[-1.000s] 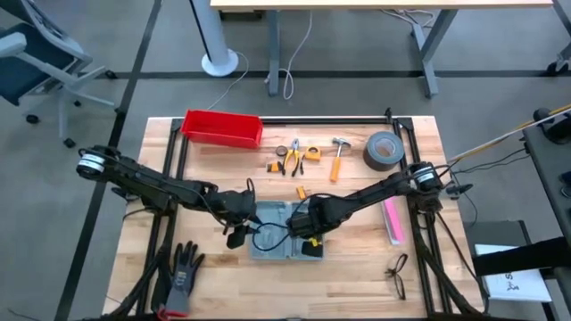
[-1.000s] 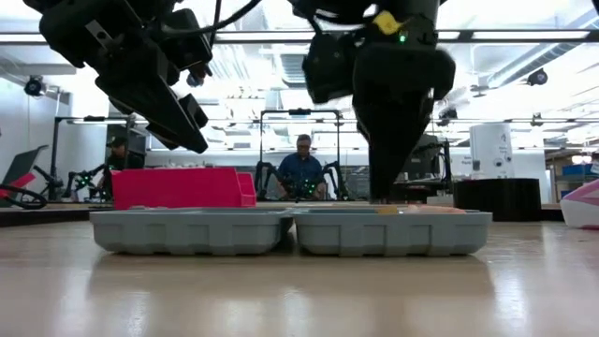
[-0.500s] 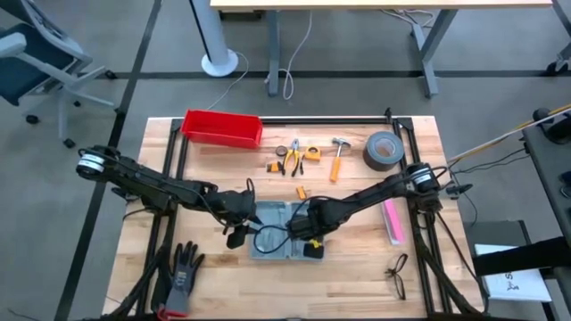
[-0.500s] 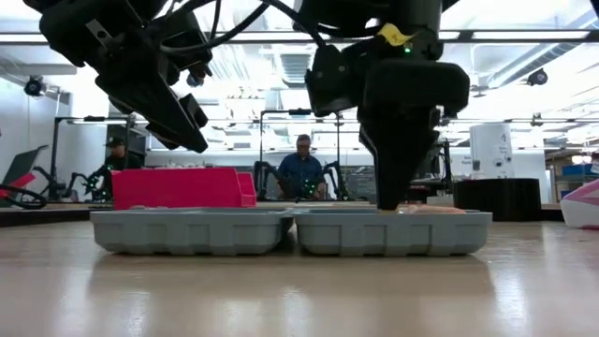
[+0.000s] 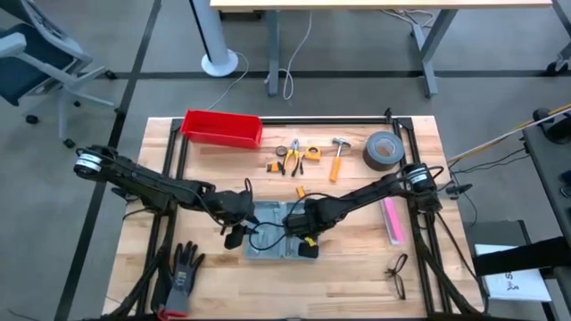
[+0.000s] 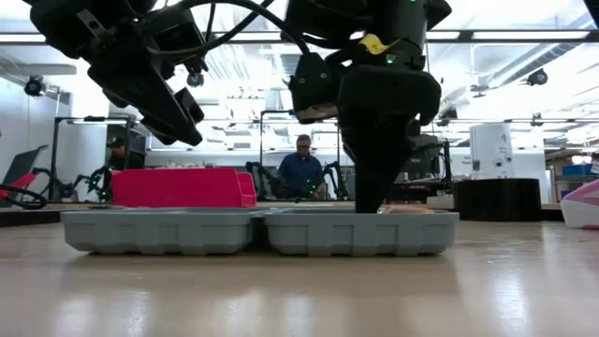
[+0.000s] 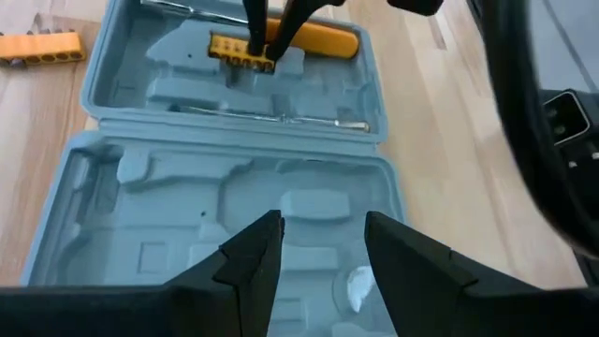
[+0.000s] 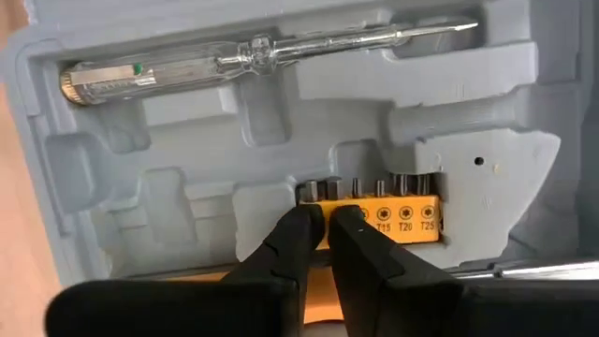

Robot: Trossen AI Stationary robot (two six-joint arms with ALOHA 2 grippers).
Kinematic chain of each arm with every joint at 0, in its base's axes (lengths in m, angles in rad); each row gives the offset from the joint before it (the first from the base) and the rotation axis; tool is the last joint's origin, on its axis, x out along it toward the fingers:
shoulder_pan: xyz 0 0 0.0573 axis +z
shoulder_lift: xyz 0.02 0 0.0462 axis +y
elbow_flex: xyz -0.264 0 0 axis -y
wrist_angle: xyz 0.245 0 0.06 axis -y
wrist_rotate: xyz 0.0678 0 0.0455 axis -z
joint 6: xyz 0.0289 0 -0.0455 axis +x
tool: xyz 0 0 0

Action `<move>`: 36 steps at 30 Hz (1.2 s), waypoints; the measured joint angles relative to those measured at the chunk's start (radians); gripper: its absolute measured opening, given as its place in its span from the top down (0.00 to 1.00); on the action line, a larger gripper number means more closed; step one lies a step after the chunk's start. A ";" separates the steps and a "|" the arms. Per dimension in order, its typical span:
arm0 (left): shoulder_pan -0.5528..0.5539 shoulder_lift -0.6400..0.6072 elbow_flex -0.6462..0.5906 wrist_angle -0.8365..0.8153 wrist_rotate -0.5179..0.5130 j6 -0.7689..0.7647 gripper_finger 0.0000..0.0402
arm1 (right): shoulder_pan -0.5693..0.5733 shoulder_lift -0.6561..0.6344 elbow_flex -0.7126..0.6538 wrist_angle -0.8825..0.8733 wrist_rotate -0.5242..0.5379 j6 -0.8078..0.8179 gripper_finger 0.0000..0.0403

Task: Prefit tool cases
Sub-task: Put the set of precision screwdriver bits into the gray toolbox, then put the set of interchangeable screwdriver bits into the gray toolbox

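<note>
The tool case (image 5: 278, 234) is lying open and flat near the front edge of the table, about midway between its left and right edges, both moulded halves facing up, its long axis running left to right across the table. I am working over its right half with my right gripper (image 8: 323, 225), reaching straight down into the tray; my fingers are nearly together and pinching one end of the yellow bit holder (image 8: 374, 217), which is sitting partly in its slot beside a raised block. I cannot tell whether it is fully seated. A clear-handled screwdriver (image 8: 253, 56) is already lying in its groove along the hinge side of that same half, across the case's long axis. My left gripper (image 7: 323, 245) is hovering above the left half with its fingers moderately apart and holding nothing, so my right arm is the nearer one to the holder. I judge the coming move turns on pressing straight down, since the slot lies directly under my right fingertips. Pliers (image 5: 293, 157), a hammer (image 5: 338, 159) and a tape roll (image 5: 384, 150) are waiting toward the table's back edge, near the red bin (image 5: 222, 128).
</note>
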State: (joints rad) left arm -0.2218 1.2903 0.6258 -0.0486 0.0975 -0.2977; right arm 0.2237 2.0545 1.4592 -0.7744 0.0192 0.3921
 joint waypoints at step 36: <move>0.000 0.000 0.000 0.008 -0.090 0.023 0.60 | -0.262 -0.139 0.005 -0.080 0.144 -0.214 0.61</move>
State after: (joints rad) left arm -0.2218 1.2900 0.6258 -0.0402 0.0071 -0.2744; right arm -0.0386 1.9156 1.4639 -0.8539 0.1631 0.1777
